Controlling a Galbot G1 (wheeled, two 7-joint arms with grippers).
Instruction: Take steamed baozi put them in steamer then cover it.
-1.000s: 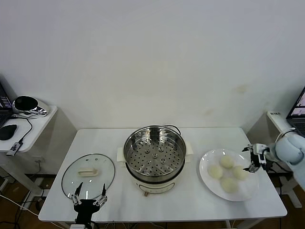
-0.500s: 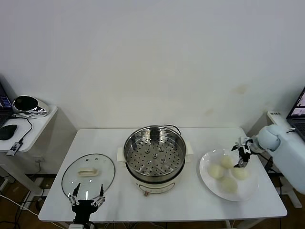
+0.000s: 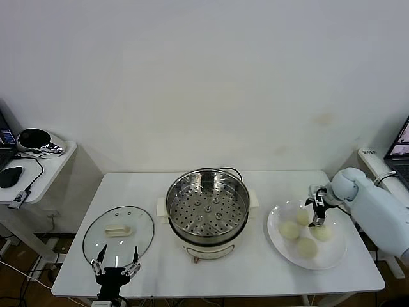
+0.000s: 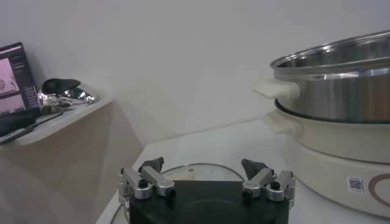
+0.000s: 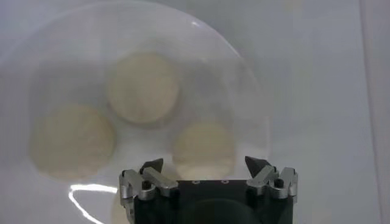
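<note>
White plate [image 3: 332, 256] on white table [image 3: 255, 272]

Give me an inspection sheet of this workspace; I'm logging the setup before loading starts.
Surface: white table.
Job's things: empty steamer at centre; cover lying flat on robot's left; four baozi on white plate.
Clutter: nothing seen.
Grippers: right gripper over the plate, fingers apart around nothing; left gripper open at the near edge by the cover.
Cables: steamer cord behind pot.
Surroundings: side shelf with mouse.
</note>
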